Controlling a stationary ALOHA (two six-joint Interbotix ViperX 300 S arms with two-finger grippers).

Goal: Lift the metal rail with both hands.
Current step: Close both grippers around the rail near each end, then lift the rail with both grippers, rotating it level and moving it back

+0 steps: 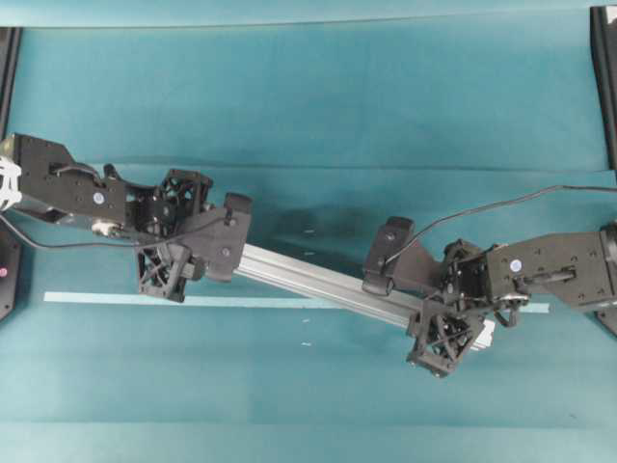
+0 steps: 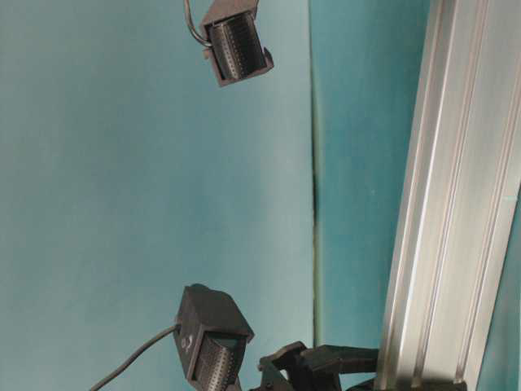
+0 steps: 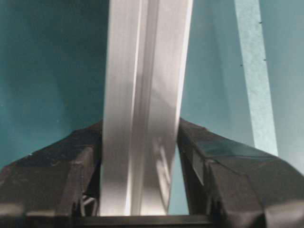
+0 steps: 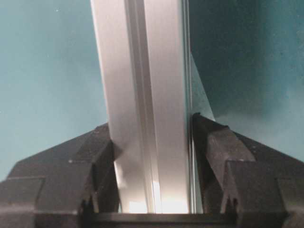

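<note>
With both black lattice-fingered grippers, left (image 1: 193, 253) and right (image 1: 417, 309), clamped on the long grooved silver aluminium rail (image 1: 308, 283), grasping looks done; next, an even, simultaneous raise.

A: Your metal rail (image 1: 318, 286) reads as brushed silver aluminium, grooved, with a soft sheen.

B: And your fingers (image 3: 57, 175)?

A: Matt black plastic. Worktop (image 1: 308, 96) is matt teal cloth; tape strip (image 1: 96, 298) pale, papery.

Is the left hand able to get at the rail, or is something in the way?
Yes, it looks so. Nothing blocks it: the left hand already has the rail between its fingers, pressed on both sides. The right hand clamps the other end the same way.
</note>
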